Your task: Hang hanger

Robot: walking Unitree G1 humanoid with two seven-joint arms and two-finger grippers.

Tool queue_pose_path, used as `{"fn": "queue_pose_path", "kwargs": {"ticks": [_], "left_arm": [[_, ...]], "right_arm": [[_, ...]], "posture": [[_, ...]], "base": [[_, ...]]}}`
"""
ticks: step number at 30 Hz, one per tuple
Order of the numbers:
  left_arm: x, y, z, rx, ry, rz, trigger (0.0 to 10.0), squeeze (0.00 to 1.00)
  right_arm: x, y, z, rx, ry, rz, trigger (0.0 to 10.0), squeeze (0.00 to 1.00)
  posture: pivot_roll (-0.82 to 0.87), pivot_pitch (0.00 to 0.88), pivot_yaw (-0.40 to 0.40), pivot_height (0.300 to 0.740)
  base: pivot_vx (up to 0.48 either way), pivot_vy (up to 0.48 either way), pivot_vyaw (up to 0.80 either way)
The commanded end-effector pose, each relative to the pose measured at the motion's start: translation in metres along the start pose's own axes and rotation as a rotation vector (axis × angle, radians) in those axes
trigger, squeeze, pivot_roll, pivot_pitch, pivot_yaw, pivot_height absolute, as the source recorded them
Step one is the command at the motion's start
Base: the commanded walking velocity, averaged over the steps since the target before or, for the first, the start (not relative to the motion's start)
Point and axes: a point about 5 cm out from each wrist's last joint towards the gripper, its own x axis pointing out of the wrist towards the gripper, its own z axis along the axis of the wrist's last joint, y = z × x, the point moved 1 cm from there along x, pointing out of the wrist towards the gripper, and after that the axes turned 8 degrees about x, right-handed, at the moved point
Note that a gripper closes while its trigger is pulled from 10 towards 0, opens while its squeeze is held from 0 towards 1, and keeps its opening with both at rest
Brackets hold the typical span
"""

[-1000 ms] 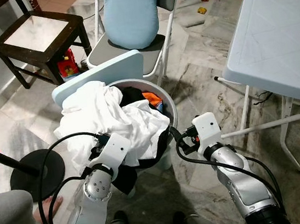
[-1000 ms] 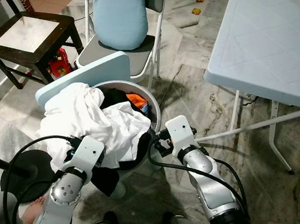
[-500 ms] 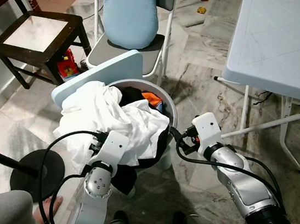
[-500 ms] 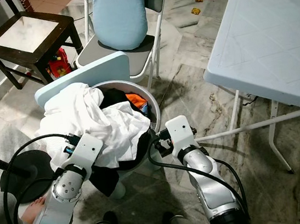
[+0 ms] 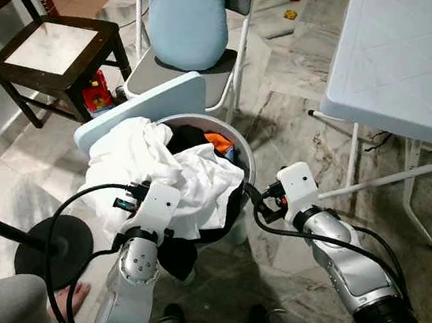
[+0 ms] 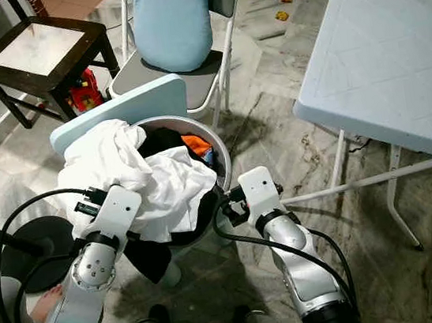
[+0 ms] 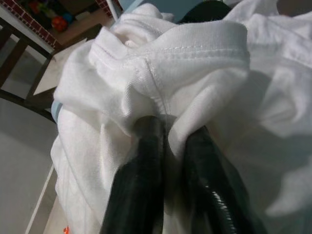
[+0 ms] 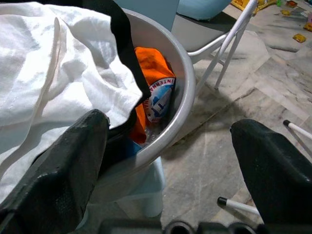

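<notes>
The left gripper (image 7: 168,141) has its jaws pinching a fold of the white shirt (image 5: 162,176) heaped on the laundry basket (image 5: 241,158), probably to lift it out for hanging. The right gripper (image 8: 165,161) waits just beside the basket's rim, jaws spread wide, ready to help. No hanger can be made out. An orange garment (image 8: 151,95) and dark clothes lie beneath the shirt. A folding chair (image 5: 194,53) stands close behind the basket, a white worktop (image 5: 400,49) to the right, and a person's foot (image 5: 70,296) near the left arm.
</notes>
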Motion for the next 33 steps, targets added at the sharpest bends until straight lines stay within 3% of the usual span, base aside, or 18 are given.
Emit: {"fn": "queue_pose_path", "kwargs": {"ticks": [1, 13, 18, 21, 25, 29, 33], "left_arm": [[-0.003, 0.002, 0.006, -0.015, -0.036, 0.021, 0.0, 0.0], [-0.006, 0.0, 0.022, -0.053, -0.131, 0.037, 0.0, 0.0], [-0.013, 0.01, 0.062, -0.151, -0.342, 0.069, 0.0, 0.0], [-0.024, 0.02, 0.106, -0.209, -0.572, 0.07, 0.0, 0.0], [-0.033, 0.023, 0.124, -0.2, -0.68, 0.048, 0.0, 0.0], [-0.037, 0.021, 0.126, -0.216, -0.689, 0.024, 0.0, 0.0], [-0.035, 0.02, 0.11, -0.228, -0.615, 0.013, 0.0, 0.0]], "right_arm": [[-0.002, -0.003, -0.005, 0.012, 0.016, -0.005, 10.0, 0.0], [-0.002, -0.003, -0.006, 0.014, 0.019, -0.004, 10.0, 0.0], [-0.002, -0.003, -0.007, 0.018, 0.021, 0.0, 10.0, 0.0], [-0.002, -0.004, -0.007, 0.02, 0.021, 0.001, 10.0, 0.0], [-0.002, -0.004, -0.007, 0.022, 0.019, 0.001, 10.0, 0.0], [-0.002, -0.004, -0.007, 0.024, 0.02, 0.001, 10.0, 0.0], [-0.001, -0.004, -0.008, 0.021, 0.022, -0.001, 10.0, 0.0]], "posture": [[0.05, 0.258, -0.077, 0.74], [0.05, 0.257, -0.08, 0.74], [0.05, 0.251, -0.08, 0.74], [0.05, 0.251, -0.082, 0.74], [0.05, 0.251, -0.082, 0.74], [0.05, 0.249, -0.081, 0.74], [0.05, 0.239, -0.072, 0.74]], "base": [[0.0, 0.0, 0.0], [0.0, 0.0, 0.0], [0.0, 0.0, 0.0], [0.0, 0.0, 0.0], [0.0, 0.0, 0.0], [0.0, 0.0, 0.0], [0.0, 0.0, 0.0]]}}
